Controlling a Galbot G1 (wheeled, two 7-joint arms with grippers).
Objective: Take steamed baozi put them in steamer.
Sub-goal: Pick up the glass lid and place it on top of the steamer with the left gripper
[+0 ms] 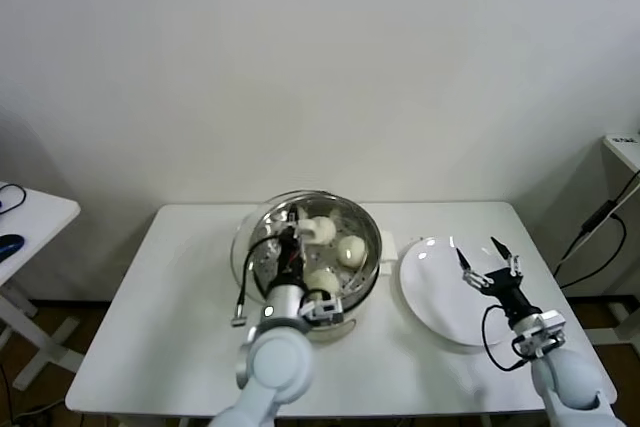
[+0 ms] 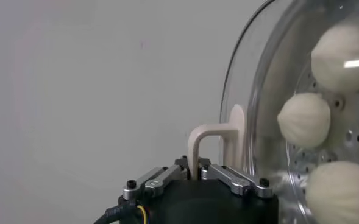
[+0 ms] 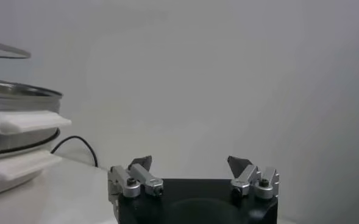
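Observation:
The steamer point(image 1: 368, 269) stands mid-table, a shiny steel pot on a cream base. Three baozi point(image 1: 351, 250) show inside it on the perforated tray; I cannot see a fourth. My left gripper point(image 1: 291, 244) is shut on the white handle point(image 2: 211, 141) of the round glass lid point(image 2: 258, 91) and holds the lid tilted over the pot's left side. Through the glass the left wrist view shows the baozi point(image 2: 305, 119). My right gripper point(image 1: 490, 262) is open and empty above the white plate point(image 1: 430, 297). It shows open in the right wrist view point(image 3: 190, 165), with the steamer point(image 3: 14, 100) off to one side.
The plate lies right of the steamer and holds nothing. A black cable point(image 3: 75, 146) runs behind the steamer. A side table point(image 1: 30, 217) stands at far left, another shelf point(image 1: 625, 147) at far right. The wall is close behind.

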